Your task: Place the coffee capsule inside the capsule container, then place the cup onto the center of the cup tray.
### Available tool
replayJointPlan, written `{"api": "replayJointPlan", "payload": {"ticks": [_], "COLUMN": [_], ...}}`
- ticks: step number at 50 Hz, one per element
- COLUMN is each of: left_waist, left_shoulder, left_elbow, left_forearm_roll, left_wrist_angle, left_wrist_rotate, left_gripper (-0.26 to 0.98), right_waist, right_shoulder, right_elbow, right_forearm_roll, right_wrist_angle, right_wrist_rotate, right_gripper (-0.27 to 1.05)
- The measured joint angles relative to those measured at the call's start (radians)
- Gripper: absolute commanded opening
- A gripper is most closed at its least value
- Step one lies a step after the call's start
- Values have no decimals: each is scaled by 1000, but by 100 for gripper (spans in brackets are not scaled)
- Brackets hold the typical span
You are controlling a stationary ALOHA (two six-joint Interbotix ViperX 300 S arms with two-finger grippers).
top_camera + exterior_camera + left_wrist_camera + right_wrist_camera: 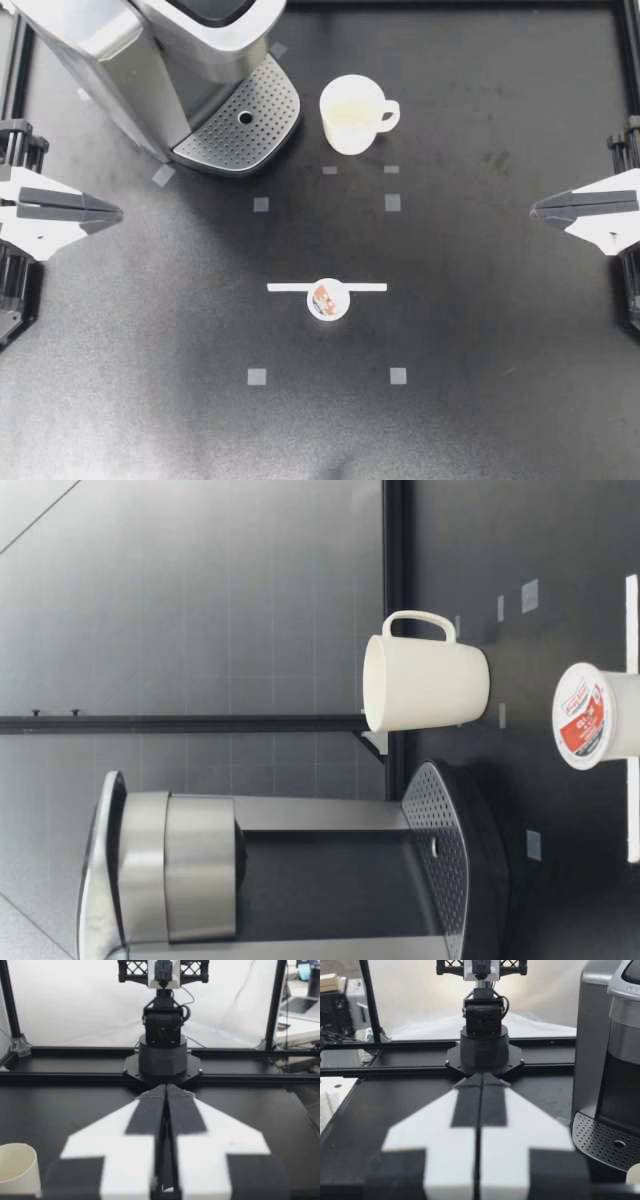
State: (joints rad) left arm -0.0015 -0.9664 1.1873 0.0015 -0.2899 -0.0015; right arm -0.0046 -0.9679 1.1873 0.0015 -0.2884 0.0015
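A white coffee capsule [328, 299] with a red-printed lid stands on the black table, touching a white strip [290, 287]; it also shows as the capsule [590, 716] nearest the low camera. A cream cup [352, 113] stands upright at the back, handle to the right; the same cup [425, 683] rises beside the coffee machine [165, 60]. The perforated cup tray [240, 125] with a centre hole sits at the machine's foot. My left gripper [118, 212] rests shut at the left edge, my right gripper [534, 210] shut at the right edge. Neither holds anything.
Small grey tape squares [257, 376] mark the table around the capsule. The black frame rails run along the table's edges. In the right wrist view the machine [612, 1055] stands beside my fingers; the left wrist view shows the cup's rim [17, 1167] beside my gripper.
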Motion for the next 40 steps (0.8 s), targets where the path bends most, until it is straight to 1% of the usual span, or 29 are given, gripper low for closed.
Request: {"api": "replayJointPlan", "payload": {"ticks": [3, 6, 12, 19, 25, 32, 40], "left_waist": [2, 2, 3, 3, 3, 3, 3], "left_shoulder": [0, -2, -2, -2, -2, -2, -2], "left_elbow": [0, 3, 8, 9, 15, 21, 29], "left_forearm_roll": [0, 0, 0, 0, 0, 0, 0], "left_wrist_angle": [-15, -37, -67, -74, -74, -77, -77], "left_wrist_rotate": [5, 3, 5, 5, 5, 5, 5], "left_gripper": [16, 12, 12, 12, 12, 12, 12], "right_waist": [-2, -2, -3, -2, -3, -3, -2], "right_shoulder": [3, 14, 63, 181, 311, 436, 568], "right_elbow": [0, 0, -14, -60, -114, -195, -296], "right_forearm_roll": [2, 8, 25, 54, 71, 81, 84], "right_wrist_angle": [-5, -11, -12, -5, 34, 175, 393], "right_wrist_rotate": [3, 3, 6, 8, 8, 9, 6], "right_gripper": [2, 2, 2, 2, 2, 2, 2]}}
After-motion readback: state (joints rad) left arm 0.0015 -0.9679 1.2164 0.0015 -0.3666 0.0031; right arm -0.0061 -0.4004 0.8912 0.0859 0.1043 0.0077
